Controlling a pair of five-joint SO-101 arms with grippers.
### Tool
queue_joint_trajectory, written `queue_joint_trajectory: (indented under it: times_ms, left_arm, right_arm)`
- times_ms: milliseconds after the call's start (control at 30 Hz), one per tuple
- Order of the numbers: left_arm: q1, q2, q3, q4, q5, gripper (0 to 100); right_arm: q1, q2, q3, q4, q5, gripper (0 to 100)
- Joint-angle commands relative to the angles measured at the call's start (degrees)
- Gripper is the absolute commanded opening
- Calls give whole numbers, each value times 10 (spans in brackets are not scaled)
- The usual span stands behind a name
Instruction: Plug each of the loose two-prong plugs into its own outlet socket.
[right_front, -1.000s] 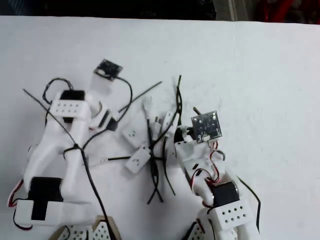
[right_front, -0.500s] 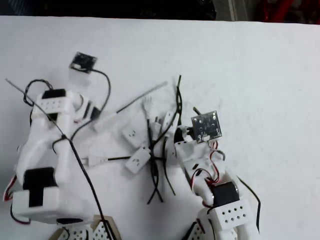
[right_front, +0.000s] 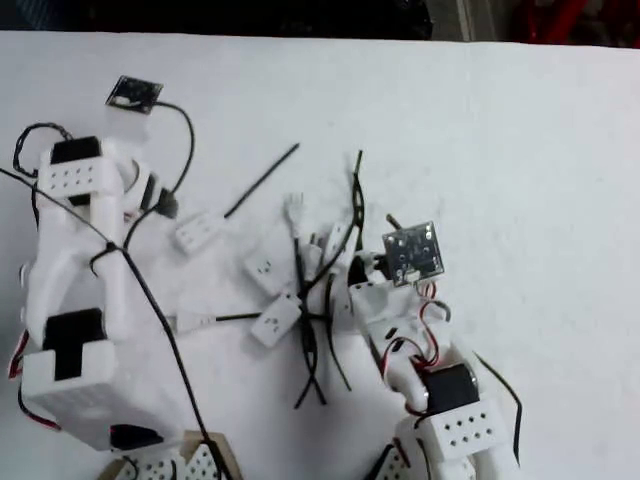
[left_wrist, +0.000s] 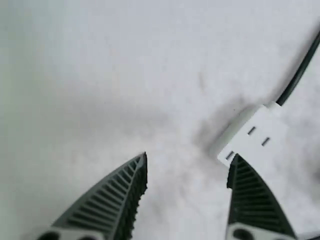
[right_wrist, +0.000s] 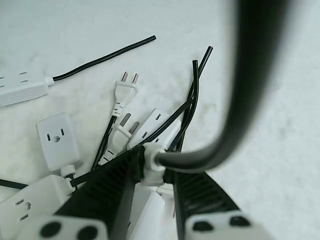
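1. Left claw (left_wrist: 187, 172): released, its fingers spread over the white surface (right_front: 520, 150) at the left of the high view.
2. A white socket block (left_wrist: 248, 134) lies just beside one finger; a black cord (left_wrist: 299, 75) leaves it.
3. Right claw (right_wrist: 154, 164): clenched on a white plug (right_wrist: 148, 156), lower centre of the high view.
4. A loose two-prong plug (right_front: 293, 208) lies at centre, with two sockets (right_front: 262, 270) near it, lower left.

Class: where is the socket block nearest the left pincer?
High view: the socket block lies on the table's left side, by the open left pincer, left of the cord tangle.
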Motion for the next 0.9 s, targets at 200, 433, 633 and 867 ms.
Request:
queue_joint_trajectory:
  times_ms: [200, 433, 633, 867]
  left_arm:
    - [71, -12, -37, 69, -126, 294]
    - [72, 128, -71, 27, -171, 308]
    - [83, 185, -114, 30, -171, 166]
    - [145, 185, -113, 69, -142, 54]
  right_arm:
    - [5, -9, -3, -5, 0, 17]
    - [5, -9, -3, -5, 0, 17]
    - [5, -9, -3, -5, 0, 17]
    - [5, -9, -3, -5, 0, 17]
